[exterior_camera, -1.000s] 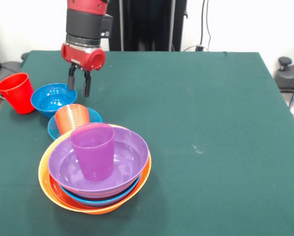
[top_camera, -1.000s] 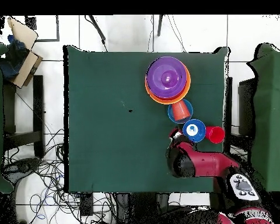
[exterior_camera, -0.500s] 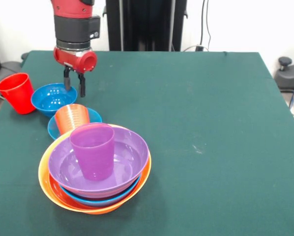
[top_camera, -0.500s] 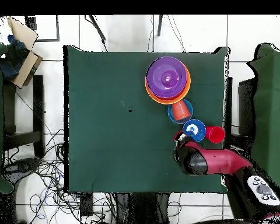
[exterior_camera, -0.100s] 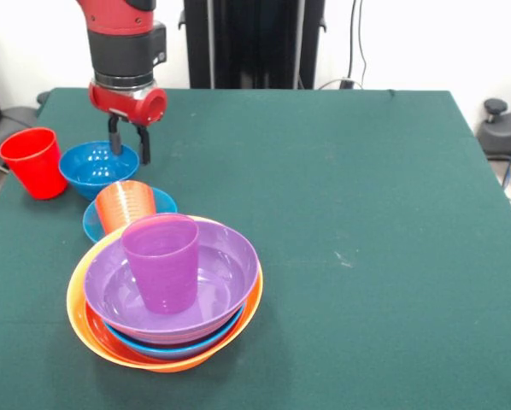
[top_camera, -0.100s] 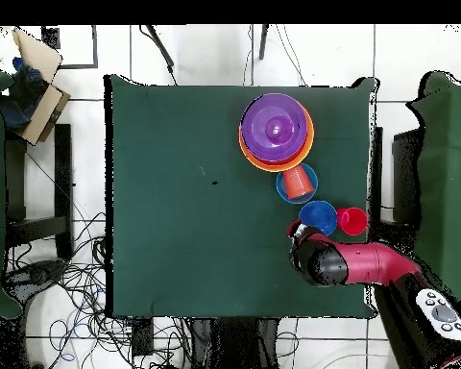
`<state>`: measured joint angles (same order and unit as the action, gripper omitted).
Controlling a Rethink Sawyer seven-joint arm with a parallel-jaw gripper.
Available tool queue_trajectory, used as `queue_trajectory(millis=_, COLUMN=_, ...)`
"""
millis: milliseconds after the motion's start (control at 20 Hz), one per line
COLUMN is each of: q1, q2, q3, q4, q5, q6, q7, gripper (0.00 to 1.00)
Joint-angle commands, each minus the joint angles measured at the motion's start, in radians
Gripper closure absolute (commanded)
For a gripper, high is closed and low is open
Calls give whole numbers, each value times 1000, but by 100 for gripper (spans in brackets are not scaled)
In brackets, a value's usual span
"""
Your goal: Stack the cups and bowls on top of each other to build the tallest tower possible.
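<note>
Hovering with its two black fingers fully parted and empty, the claw (exterior_camera, -0.100s: 130, 142) hangs over the glossy dark blue plastic bowl's (exterior_camera, -0.100s: 96, 167) right rim; beyond it stands the red plastic cup (exterior_camera, -0.100s: 32, 161).

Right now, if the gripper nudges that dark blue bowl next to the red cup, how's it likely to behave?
The dark blue bowl looks like thin glossy plastic, so it is probably light and would slide on the green cloth rather than tip, being low and wide. The red cup stands close beside it, so a push that way could knock the cup.
</note>
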<state>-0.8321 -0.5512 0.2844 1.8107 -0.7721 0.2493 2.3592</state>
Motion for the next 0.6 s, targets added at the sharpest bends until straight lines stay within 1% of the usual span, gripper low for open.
queue_trajectory(millis=50, q1=75, q2=38, q3=59, q4=-32, q5=-76, q6=130, q7=-197, gripper=0)
queue_trajectory(millis=150, q1=107, q2=43, q3=27, q4=-37, q5=-80, q6=129, q7=-170, gripper=0)
queue_trajectory(millis=300, q1=130, q2=60, q3=4, q4=-56, q5=-98, q6=108, q7=-149, gripper=0)
queue_trajectory(millis=500, q1=180, q2=65, q3=-38, q4=-78, q5=-105, q6=88, q7=-107, gripper=0)
queue_trajectory(millis=600, q1=185, q2=60, q3=-43, q4=-84, q5=-103, q6=100, q7=-115, gripper=0)
